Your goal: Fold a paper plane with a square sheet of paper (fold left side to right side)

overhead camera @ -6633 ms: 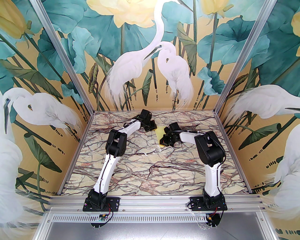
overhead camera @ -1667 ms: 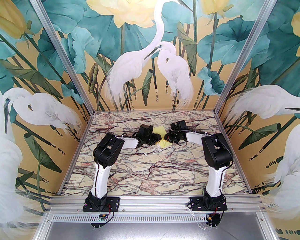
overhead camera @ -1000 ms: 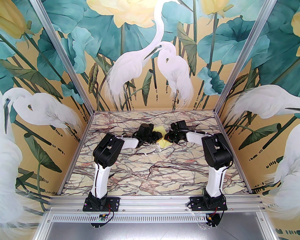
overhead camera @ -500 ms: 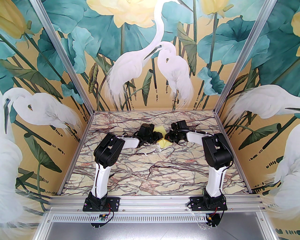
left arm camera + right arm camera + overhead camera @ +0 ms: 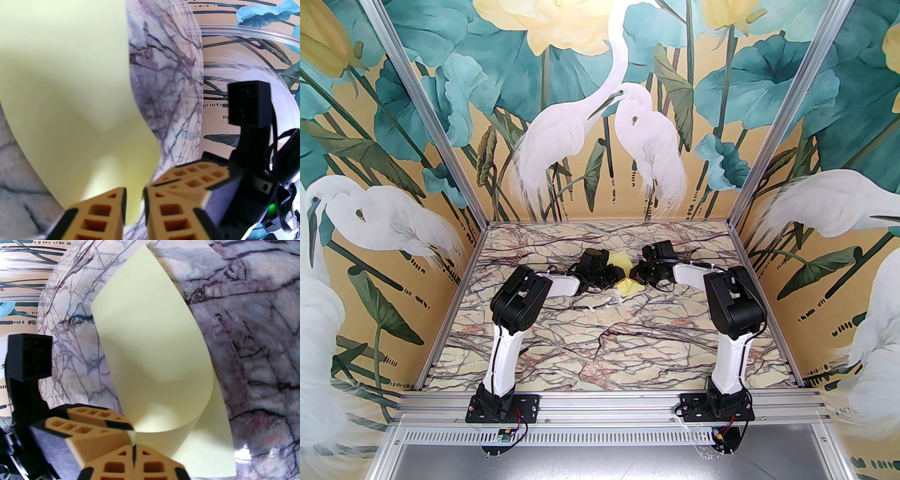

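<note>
Walls: painted panels (image 5: 600, 117) with white herons, teal leaves and yellow flowers, enclosing the table on three sides
Table: marble-patterned top (image 5: 600, 356), dark veins on cream; a metal rail at its near edge carries both arm bases
Left arm: white and black (image 5: 506, 347), rising from the left base and bending inward towards the middle of the table's far half
Right arm: white and black (image 5: 729, 347), mirroring the left and meeting it near the centre line
Square sheet of paper: pale yellow (image 5: 630, 287) (image 5: 159, 352) (image 5: 70, 93), in the far half of the table between the two grippers; one part lies flat on the marble, the other rises and curls over it in a loose roll with no sharp crease visible
Right gripper: orange fingers (image 5: 133, 446) (image 5: 633, 274) clenched tight, the seam between them closed; a corner of the raised flap is nipped at their tips
Left gripper: orange fingers (image 5: 133, 201) (image 5: 615, 274) slightly parted with a narrow gap, through which the yellow flap shows; they are not clamped on it, and one finger sits just beside the right gripper's tips
Small white scrap: on the marble (image 5: 600, 305), nearer the bases than the sheet and a little to its left, apart from both grippers
</note>
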`<act>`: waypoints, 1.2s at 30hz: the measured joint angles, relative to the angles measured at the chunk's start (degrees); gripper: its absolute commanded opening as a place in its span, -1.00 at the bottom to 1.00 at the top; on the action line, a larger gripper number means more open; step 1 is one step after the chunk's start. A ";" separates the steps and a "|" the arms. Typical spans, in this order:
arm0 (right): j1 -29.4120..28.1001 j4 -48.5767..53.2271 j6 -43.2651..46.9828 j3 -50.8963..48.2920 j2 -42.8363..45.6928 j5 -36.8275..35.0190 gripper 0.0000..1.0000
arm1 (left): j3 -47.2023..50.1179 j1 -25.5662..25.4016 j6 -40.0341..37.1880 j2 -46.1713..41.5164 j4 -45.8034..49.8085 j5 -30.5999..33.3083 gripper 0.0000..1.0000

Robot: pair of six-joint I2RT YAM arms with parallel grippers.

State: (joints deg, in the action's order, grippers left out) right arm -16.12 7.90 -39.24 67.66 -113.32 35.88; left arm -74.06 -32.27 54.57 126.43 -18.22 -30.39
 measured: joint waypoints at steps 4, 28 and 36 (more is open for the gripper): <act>0.00 -0.07 0.00 0.00 0.00 0.00 -1.00 | -0.04 0.00 0.39 0.42 -0.50 -0.09 -0.67; 2.40 2.75 1.97 -5.99 9.07 -4.26 -0.18 | -0.81 0.00 -6.88 -1.81 6.86 2.84 -0.49; 3.39 5.86 3.02 -5.44 7.69 -6.62 -0.10 | -4.00 0.07 -13.09 -4.11 13.94 6.21 -0.35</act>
State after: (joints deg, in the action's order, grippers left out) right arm -12.73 13.76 -36.23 62.22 -105.62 29.26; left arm -78.06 -32.21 41.47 122.32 -4.27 -24.18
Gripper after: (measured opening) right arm 0.445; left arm 0.322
